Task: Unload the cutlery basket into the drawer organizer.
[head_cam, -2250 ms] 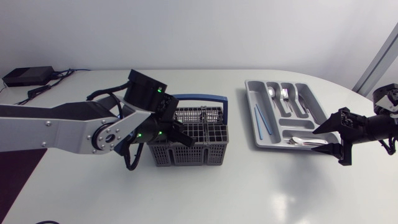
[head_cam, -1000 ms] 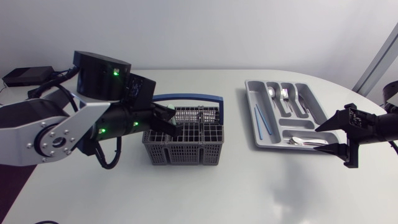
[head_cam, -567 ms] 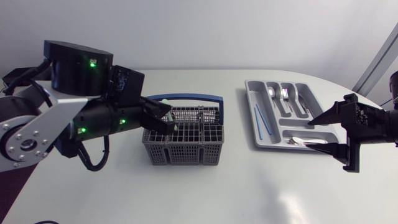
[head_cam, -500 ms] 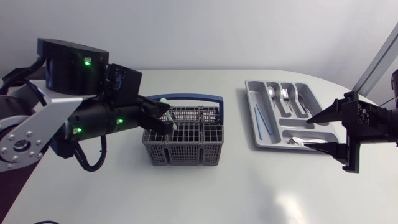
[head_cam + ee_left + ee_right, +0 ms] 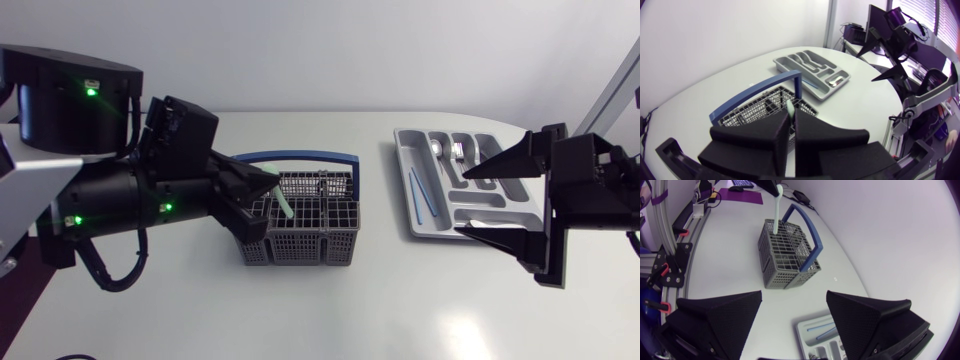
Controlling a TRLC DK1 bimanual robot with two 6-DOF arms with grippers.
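Observation:
The grey cutlery basket with a blue handle stands mid-table. My left gripper hangs over its left side, shut on a pale green utensil whose lower end hangs clear of the basket. The left wrist view shows that utensil pinched between the fingers above the basket. In the right wrist view it stands upright above the basket. My right gripper hovers high beside the grey organizer, open wide and holding nothing.
The organizer holds spoons in its far slots, two blue sticks in the left slot and another spoon in the near slot. Bare white table lies between the basket and the organizer.
My left arm has risen and drawn the green utensil up out of the basket. My right gripper has lifted higher over the table and spread its fingers wider.

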